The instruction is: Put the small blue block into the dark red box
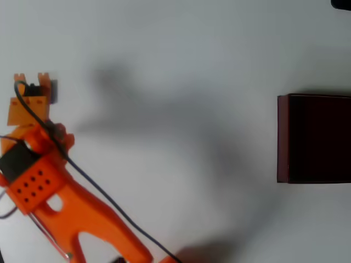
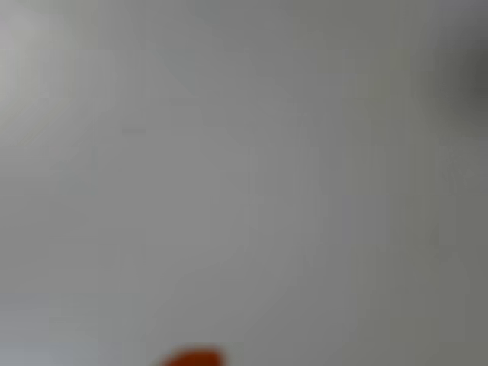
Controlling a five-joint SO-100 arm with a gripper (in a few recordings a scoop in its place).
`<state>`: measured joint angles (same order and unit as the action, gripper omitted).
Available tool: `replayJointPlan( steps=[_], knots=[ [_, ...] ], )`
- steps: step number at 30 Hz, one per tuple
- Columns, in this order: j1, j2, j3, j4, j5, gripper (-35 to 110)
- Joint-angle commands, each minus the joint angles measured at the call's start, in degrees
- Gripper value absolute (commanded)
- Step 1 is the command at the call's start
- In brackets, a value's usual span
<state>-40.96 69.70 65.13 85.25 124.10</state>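
White table (image 1: 181, 49) lies open — tool (image 1: 32, 82) far left, dark red box (image 1: 315, 138) right edge.

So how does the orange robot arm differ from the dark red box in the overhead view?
The bright orange plastic robot arm is at the left, the dark red square box at the right. The arm is long and slanted; the box is straight-edged. Both are cut off by picture edges.
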Motion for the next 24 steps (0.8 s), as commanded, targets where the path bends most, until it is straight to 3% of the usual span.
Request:
replayJointPlan(
  steps=[1, 4, 9, 24],
  knots=[
    [0.00, -8.70, -21.80, 8.88, 1.85, 24],
    [-0.35, -20.21, -42.45, 17.05, 3.87, 25],
    [-0.53, -33.84, -62.93, 17.93, 3.96, 26],
    [1.85, -44.74, -70.58, 17.93, -0.35, 26]
  ],
)
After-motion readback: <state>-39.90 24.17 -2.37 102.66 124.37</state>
